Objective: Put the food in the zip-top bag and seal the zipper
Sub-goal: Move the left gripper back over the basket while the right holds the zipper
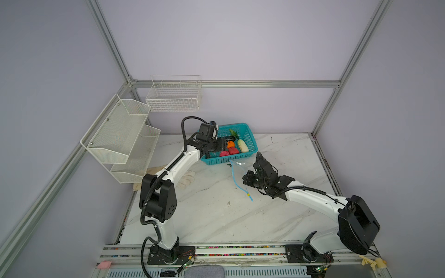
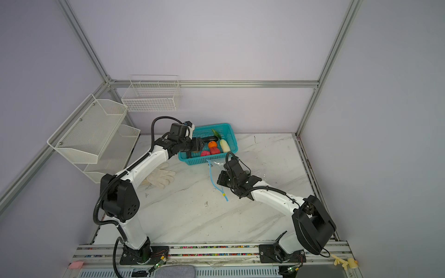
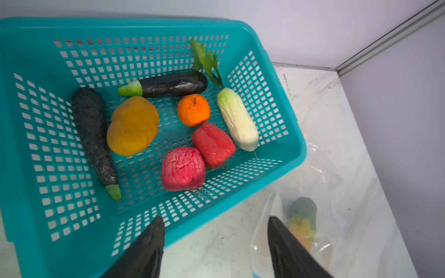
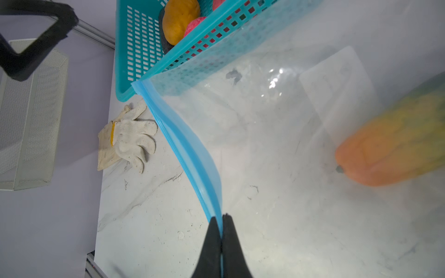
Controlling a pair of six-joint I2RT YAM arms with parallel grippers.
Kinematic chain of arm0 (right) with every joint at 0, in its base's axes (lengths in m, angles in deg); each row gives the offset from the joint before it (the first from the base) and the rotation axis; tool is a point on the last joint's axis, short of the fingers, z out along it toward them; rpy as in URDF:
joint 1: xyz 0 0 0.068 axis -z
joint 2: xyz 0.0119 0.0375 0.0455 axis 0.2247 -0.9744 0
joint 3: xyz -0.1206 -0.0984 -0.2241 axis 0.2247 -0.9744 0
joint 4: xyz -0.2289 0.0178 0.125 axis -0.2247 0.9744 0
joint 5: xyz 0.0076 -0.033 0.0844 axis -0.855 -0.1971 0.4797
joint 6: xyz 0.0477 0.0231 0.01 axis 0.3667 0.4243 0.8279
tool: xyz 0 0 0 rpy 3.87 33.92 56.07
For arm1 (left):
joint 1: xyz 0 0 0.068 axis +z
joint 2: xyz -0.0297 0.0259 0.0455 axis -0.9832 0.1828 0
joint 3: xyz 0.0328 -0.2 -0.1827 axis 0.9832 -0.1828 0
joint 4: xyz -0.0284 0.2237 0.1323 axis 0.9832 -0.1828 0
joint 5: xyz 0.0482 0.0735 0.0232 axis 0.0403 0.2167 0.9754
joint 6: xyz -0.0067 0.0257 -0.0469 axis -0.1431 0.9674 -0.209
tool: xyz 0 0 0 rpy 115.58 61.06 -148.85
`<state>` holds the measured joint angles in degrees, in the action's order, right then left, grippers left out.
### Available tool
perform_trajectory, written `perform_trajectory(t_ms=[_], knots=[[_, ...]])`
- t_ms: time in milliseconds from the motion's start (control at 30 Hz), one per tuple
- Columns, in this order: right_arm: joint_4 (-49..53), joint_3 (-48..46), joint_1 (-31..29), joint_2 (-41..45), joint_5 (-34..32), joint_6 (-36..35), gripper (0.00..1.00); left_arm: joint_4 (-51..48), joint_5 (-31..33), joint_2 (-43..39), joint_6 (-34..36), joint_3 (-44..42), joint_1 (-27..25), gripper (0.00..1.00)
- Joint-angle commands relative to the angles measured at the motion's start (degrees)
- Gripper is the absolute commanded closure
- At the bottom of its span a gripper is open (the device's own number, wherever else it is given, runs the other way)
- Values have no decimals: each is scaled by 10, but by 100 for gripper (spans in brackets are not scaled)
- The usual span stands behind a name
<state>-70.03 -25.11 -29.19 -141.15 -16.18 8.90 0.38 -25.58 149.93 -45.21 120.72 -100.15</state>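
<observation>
Tightly on zipper, right tool.

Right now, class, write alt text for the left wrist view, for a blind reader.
A teal basket holds toy foods: two eggplants, mango, orange, cabbage, red piece, pink piece. Beside it a clear bag holds one more piece; fingertips of the open left gripper show in the foreground.
</observation>
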Motion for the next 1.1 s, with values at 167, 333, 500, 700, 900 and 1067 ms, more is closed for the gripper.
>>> perform_trajectory(t_ms=[167, 333, 500, 700, 900, 1067], knots=[[1, -2, -4, 8, -5, -1, 100, -38, -21, 85, 80, 121, 48, 33], [-5, 5, -4, -3, -2, -4, 100, -82, -61, 160, 144, 205, 65, 34], [-8, 8, -4, -7, -3, -10, 100, -103, -51, 217, 167, 276, 70, 35], [-5, 5, -4, -1, -5, -12, 100, -109, -22, 252, 185, 323, 74, 34], [-10, 0, -4, -1, -4, -10, 100, -115, -12, 280, 196, 347, 81, 30], [-10, -2, -4, 1, -3, -10, 100, -126, -28, 308, 193, 375, 88, 31]])
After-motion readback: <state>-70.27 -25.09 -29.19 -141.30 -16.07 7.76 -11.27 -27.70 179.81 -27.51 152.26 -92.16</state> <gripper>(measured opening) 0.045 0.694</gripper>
